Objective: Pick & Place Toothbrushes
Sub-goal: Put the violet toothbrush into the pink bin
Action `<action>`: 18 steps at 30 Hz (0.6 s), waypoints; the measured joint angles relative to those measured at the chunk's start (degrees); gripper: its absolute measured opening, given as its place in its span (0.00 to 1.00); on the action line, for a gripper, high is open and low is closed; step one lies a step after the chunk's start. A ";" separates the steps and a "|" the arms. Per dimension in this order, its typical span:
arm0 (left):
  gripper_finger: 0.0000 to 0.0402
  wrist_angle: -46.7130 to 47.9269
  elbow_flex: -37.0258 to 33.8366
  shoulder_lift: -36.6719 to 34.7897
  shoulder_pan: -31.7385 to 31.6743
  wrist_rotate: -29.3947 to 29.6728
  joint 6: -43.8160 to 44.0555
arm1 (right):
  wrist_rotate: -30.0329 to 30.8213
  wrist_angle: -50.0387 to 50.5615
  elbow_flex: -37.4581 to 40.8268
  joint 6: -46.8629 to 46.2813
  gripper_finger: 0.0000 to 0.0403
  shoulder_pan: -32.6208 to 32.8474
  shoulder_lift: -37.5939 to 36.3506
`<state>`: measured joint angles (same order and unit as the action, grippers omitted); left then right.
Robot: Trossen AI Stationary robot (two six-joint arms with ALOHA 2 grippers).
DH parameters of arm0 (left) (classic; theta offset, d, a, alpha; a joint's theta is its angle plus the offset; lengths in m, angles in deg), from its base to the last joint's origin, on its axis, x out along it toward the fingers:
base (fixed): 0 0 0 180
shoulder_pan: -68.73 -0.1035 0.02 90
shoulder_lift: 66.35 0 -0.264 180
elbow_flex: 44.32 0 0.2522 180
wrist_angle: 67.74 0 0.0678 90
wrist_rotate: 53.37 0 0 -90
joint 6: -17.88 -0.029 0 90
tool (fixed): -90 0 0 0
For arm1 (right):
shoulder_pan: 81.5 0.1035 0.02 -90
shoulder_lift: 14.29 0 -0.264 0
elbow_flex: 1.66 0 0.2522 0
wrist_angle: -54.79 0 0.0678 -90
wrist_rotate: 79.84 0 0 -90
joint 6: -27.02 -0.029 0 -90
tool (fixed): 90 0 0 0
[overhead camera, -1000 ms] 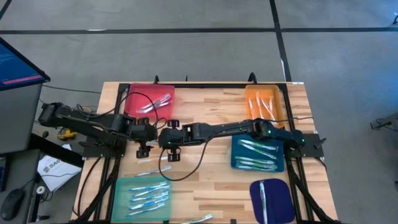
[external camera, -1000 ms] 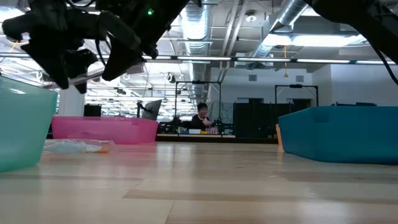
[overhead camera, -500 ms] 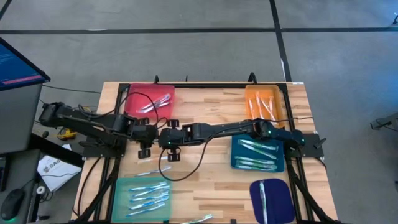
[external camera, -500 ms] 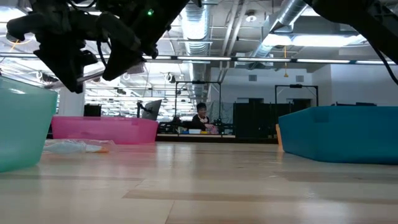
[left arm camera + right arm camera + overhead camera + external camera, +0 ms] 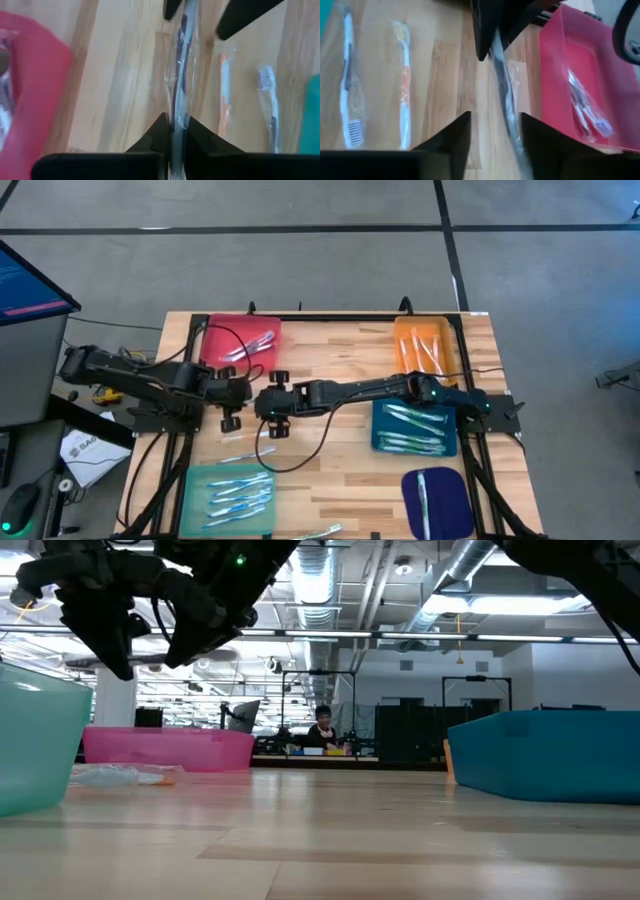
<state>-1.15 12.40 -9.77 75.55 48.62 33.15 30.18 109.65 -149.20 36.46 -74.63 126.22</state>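
- The left gripper [image 5: 176,132] is pinched narrow on a wrapped dark-handled toothbrush [image 5: 181,80], held in the air near the pink tray [image 5: 240,340], just off its corner toward the table's middle
- The right gripper [image 5: 495,122] stands at the same toothbrush's other end with its fingers parted; the wrapper runs between them, and I cannot tell whether either pad touches it, so this looks like a hand-over with the left side taking the load
- Below the hand-over, two loose toothbrushes lie on the bare wood, an orange-handled one [image 5: 224,95] and a dark-handled one [image 5: 268,102], on the side away from the pink tray
- Farther from the pink tray: a teal tray [image 5: 228,498], a blue tray [image 5: 414,426] and an orange tray [image 5: 424,342] hold toothbrushes, and a navy tray [image 5: 438,502] holds one
- Risk: the grip is on slick crinkled wrapper near one end, so the toothbrush could slide or swing out as the right gripper backs off, or snag on a right finger
- Risk: both wrists sit close together, so a hasty retreat could knock them
- The wrist views show the grip and the wrapper; the high view shows only two dark grippers meeting, but it alone places the trays
- The low view shows the grippers well above the tabletop, and a person seated far behind the pink tray
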 joint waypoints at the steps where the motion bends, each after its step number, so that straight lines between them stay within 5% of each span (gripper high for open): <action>1: 0.04 0.40 0.00 -0.23 -0.28 0.25 0.02 | 0.56 -0.04 0.00 0.06 0.43 0.12 0.00; 9: 0.04 1.07 0.00 -0.66 -4.75 0.53 0.00 | 8.85 0.76 0.00 1.75 0.73 1.07 -0.02; 13: 0.04 1.27 0.01 0.51 -9.21 0.58 -0.28 | 15.22 2.03 0.02 2.77 0.81 1.43 -0.54; 18: 0.04 1.52 0.24 2.29 -15.68 1.91 -1.32 | 15.89 2.50 -0.13 1.04 0.86 1.32 -2.78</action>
<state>0.38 12.64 -7.48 59.87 50.53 31.83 46.07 112.15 -149.33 37.50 -73.31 123.44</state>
